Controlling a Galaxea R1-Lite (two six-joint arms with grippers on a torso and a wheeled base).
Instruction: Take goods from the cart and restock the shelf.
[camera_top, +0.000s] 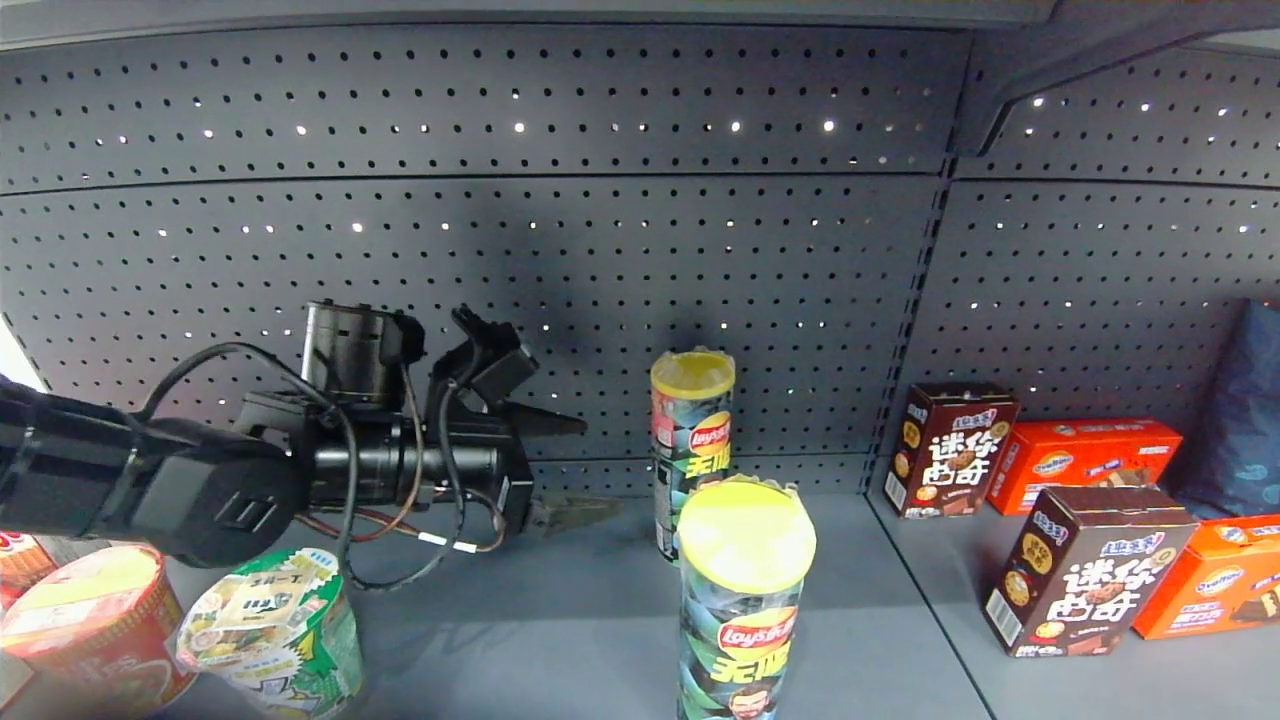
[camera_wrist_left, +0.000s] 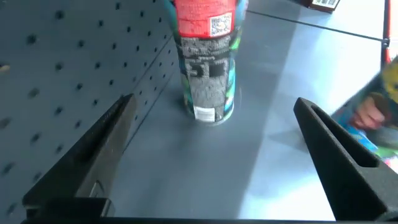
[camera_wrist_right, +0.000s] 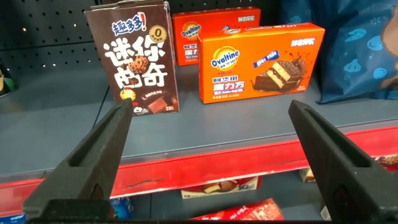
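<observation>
— Where is the left gripper (camera_top: 600, 467)?

— Low over the shelf (camera_top: 560, 620), close to the pegboard back wall (camera_top: 600, 250), pointing right. Its two fingers stand wide apart with nothing between them.

— And the chips?

— Two cans stand upright on the shelf, both with yellow lids. The far chip can (camera_top: 692, 440) is near the back wall, to the right of the left gripper's fingertips and apart from them. The near chip can (camera_top: 745, 600) stands closer to the front edge, slightly right of the far one.

— The right gripper (camera_wrist_right: 209, 106)?

— Also spread wide and empty. It is held in front of the shelf's right section, facing a brown cookie box (camera_wrist_right: 134, 59) and an orange box (camera_wrist_right: 261, 62) beside it.

— What else is there?

— Farther back on the right stand a second cookie box (camera_top: 948, 450) and a second orange box (camera_top: 1085, 465), with a blue bag (camera_top: 1245, 400) at the far right. At the near left, under the left arm, a red noodle cup (camera_top: 90, 630) sits just beside a green noodle cup (camera_top: 275, 640).
</observation>
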